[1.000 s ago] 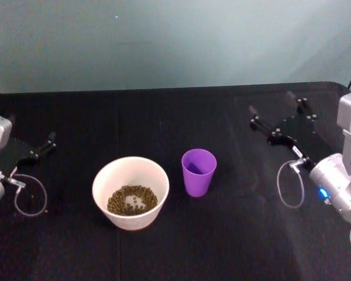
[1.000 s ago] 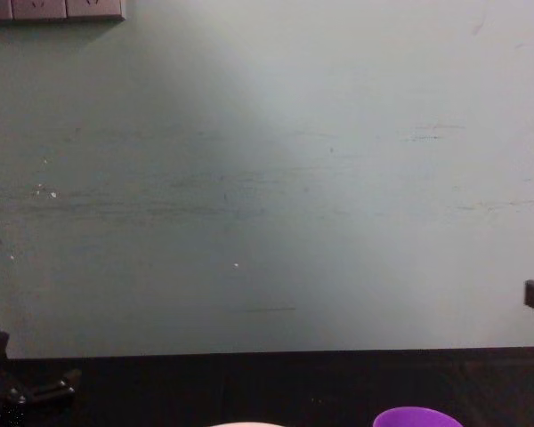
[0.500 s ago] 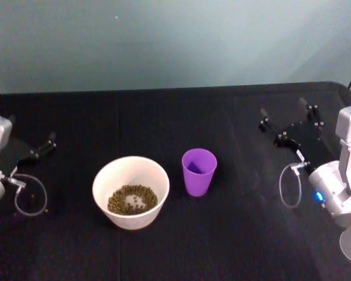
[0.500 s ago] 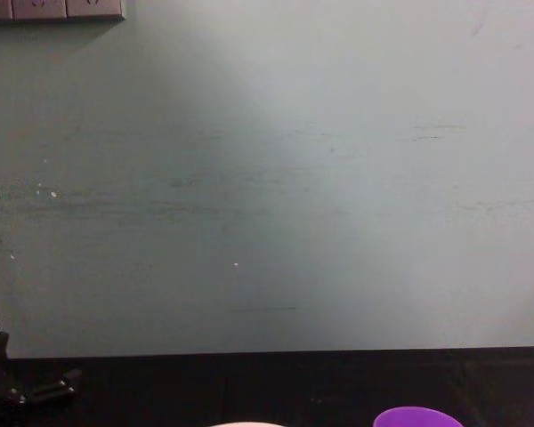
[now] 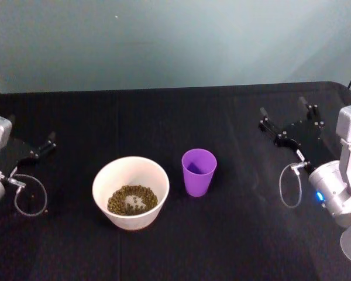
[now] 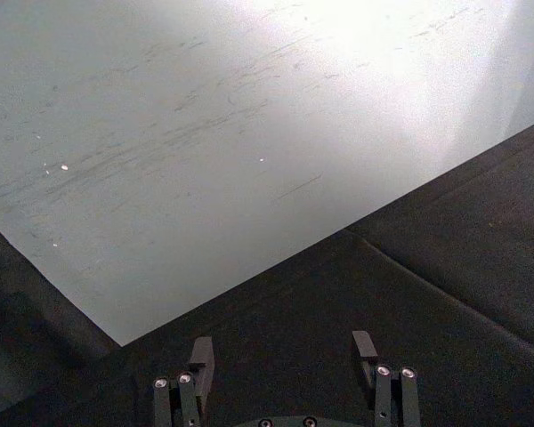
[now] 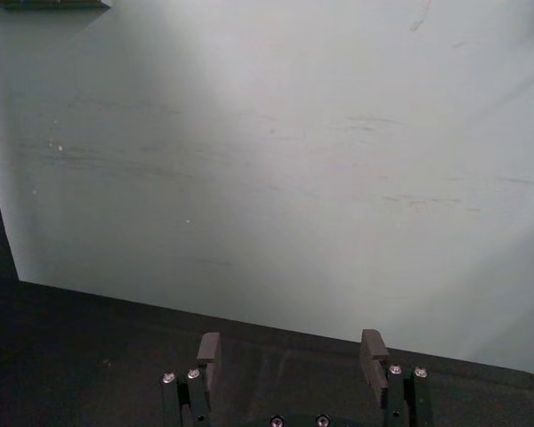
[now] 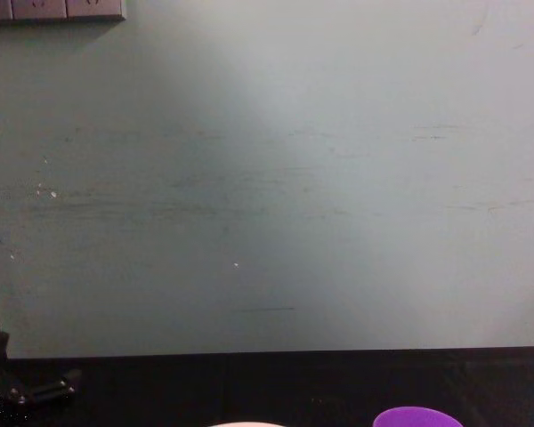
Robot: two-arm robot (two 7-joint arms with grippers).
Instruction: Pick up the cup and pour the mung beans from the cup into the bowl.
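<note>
Head view shows the right hand (image 5: 284,117) spread open and empty at the far right of the bench (image 5: 234,246), the left hand (image 5: 44,146) open at the left edge. Well apart from both, the cup (image 5: 198,171) stands upright mid-bench just right of the bowl (image 5: 130,190), which holds the beans (image 5: 132,199). The pour looks done; the black cloth meets a pale green wall (image 5: 175,41).
</note>
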